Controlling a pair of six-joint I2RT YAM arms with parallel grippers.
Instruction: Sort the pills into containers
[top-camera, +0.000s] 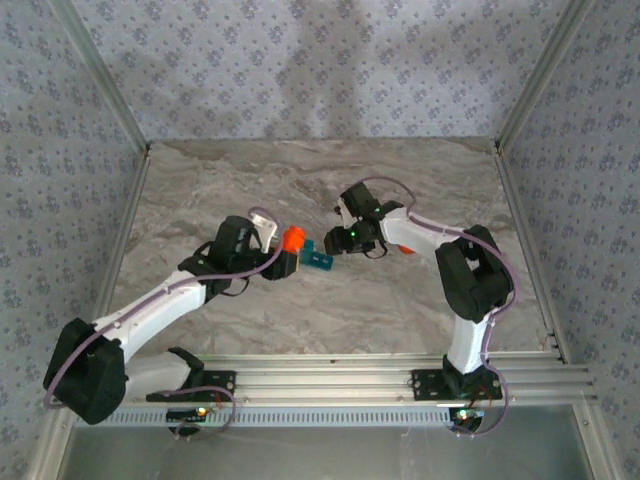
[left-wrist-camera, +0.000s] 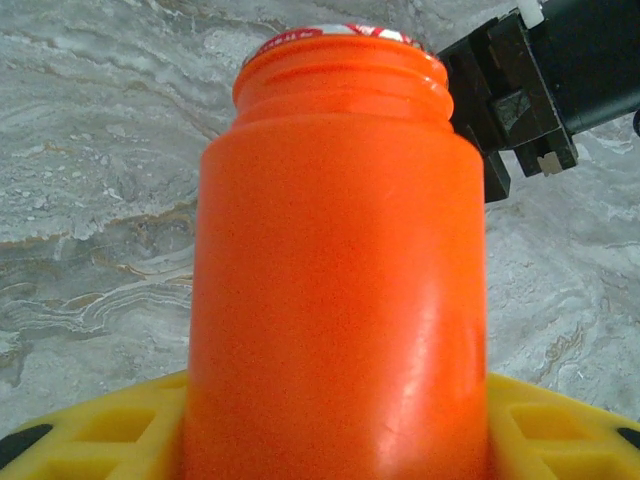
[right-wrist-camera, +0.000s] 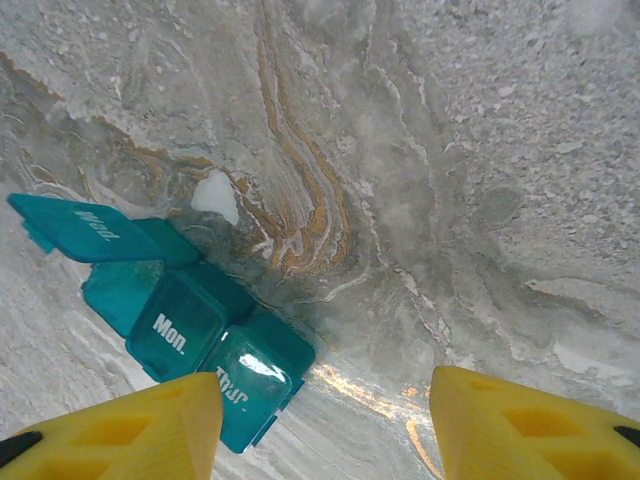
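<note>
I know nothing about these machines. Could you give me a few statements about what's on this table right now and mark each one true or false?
1. The left pincer grips the orange bottle. True.
2. The right pincer is clamped on the teal pill strip. False: its fingers stand apart with nothing between them, and the strip lies on the marbled table off to one side.
3. Every lid on the strip is shut. False: the end lid is flipped open, while the other two are down.
4. One shut lid reads "Mon." True.
</note>
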